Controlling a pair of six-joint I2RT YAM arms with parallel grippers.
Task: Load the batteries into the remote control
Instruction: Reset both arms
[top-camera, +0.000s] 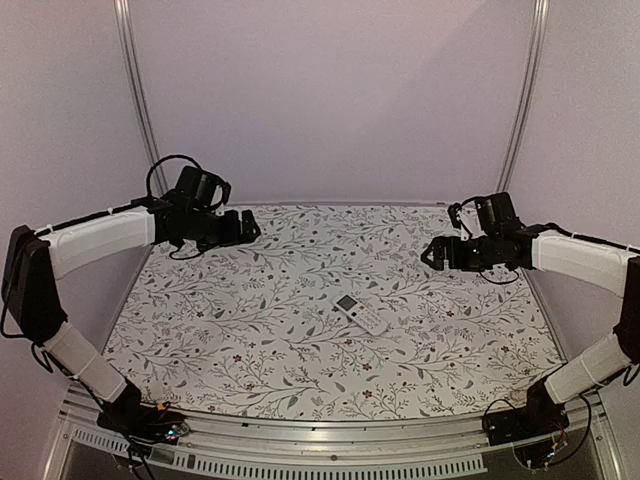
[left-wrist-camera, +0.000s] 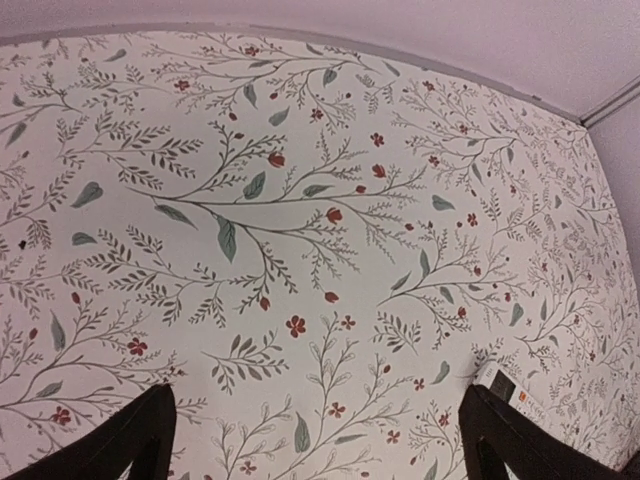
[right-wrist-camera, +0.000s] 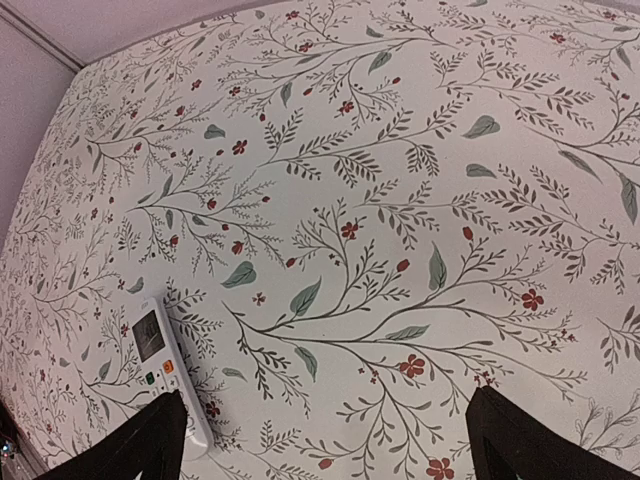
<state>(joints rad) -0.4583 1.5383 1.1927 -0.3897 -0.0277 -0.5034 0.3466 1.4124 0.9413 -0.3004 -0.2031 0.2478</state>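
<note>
Left gripper (left-wrist-camera: 315, 395) first: its own camera has two dark fingers (left-wrist-camera: 130, 440) at the bottom corners of the view, spread wide, with only the flowered table (left-wrist-camera: 300, 200) showing between them. It's released and carries nothing. Over to the right gripper (right-wrist-camera: 328, 395), and it's the same story: dark fingers (right-wrist-camera: 525, 440) parted wide, the gap free, hovering above the surface.

Moving outward, the remote control (right-wrist-camera: 165, 365) lies face up just beside one finger in the right wrist view. Its grey display window is at the far end, with a green and an orange button below it. Its near end slips out of sight behind that finger. The left wrist view catches far less, just a white corner with an orange spot peeking out beside one finger at the lower right.

The overhead camera gives what neither wrist does. Both arms are bent inward over the table, the left gripper on the left and the right gripper on the right, well apart. The remote control lies flat and slanted on the floral pattern between them, a little right of the middle. Neither gripper touches it. From up there the buttons are too small to read, and the right wrist view shows their colours best.
</note>
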